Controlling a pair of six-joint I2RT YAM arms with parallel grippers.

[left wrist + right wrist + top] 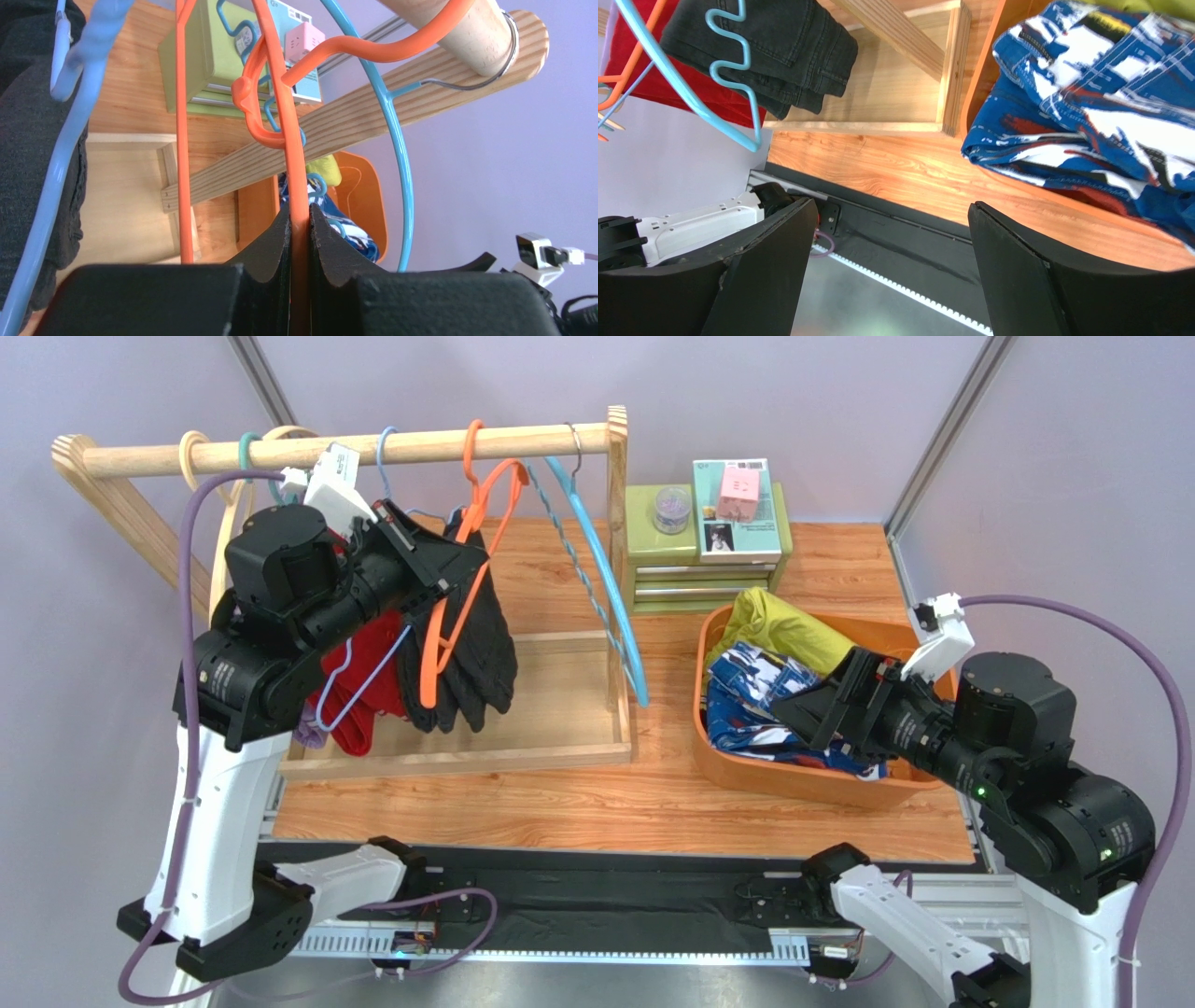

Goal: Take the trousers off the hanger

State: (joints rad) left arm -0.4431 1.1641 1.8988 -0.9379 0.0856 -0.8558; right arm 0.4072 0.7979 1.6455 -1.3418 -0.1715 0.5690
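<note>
The navy blue printed trousers (751, 700) (1102, 112) and the yellow-green trousers (793, 630) lie in an orange basket (786, 777) at the right. My right gripper (802, 717) (891, 210) hangs open high above the basket, with nothing between its fingers. My left gripper (435, 574) (300, 217) is shut on the wire of an orange hanger (477, 532) (291, 140) that hangs on the wooden rail (421, 448). A black garment (477, 651) hangs beside that hanger.
A red garment (351, 686) hangs beside a pale blue hanger (63, 161) behind my left arm. A bare blue hanger (610, 588) (717, 77) hangs at the rail's right end. The rack's wooden base (561, 700) lies below. Stacked boxes (709, 532) stand at the back.
</note>
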